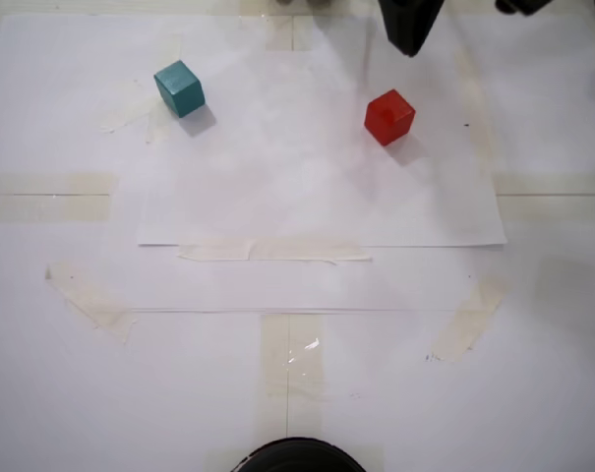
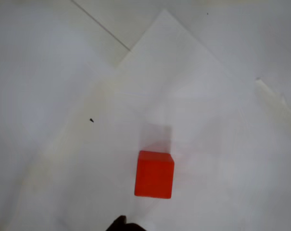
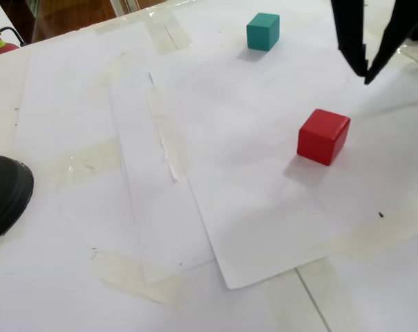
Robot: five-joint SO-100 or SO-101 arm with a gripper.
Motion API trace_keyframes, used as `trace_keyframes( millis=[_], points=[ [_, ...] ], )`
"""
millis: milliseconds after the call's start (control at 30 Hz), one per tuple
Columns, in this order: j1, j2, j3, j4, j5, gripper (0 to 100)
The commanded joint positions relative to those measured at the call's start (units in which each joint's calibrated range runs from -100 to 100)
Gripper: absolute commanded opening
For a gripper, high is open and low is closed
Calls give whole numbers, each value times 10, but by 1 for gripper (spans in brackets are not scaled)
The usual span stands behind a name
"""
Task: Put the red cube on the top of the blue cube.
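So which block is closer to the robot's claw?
The red cube. It sits on the paper just below the closed gripper, while the blue cube is much farther off, alone near the sheet's other side.

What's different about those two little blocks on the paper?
The red cube is red; the blue cube is teal. In that fixed view the red cube lies right, just below the gripper, while the blue cube sits far left, away from it. Both look equal in size, plain-faced, resting flat on the paper.
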Motion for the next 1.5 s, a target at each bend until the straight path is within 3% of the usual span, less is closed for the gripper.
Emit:
trace_keyframes(
  millis=[0, 633, 933, 1467],
  points=[
    [10, 0, -9, -20, 4, 1],
    [-10, 22, 86, -121, -38, 29],
    [-35, 75, 85, -148, -46, 33],
    [-38, 111, 115, -202, -44, 31]
  ],
)
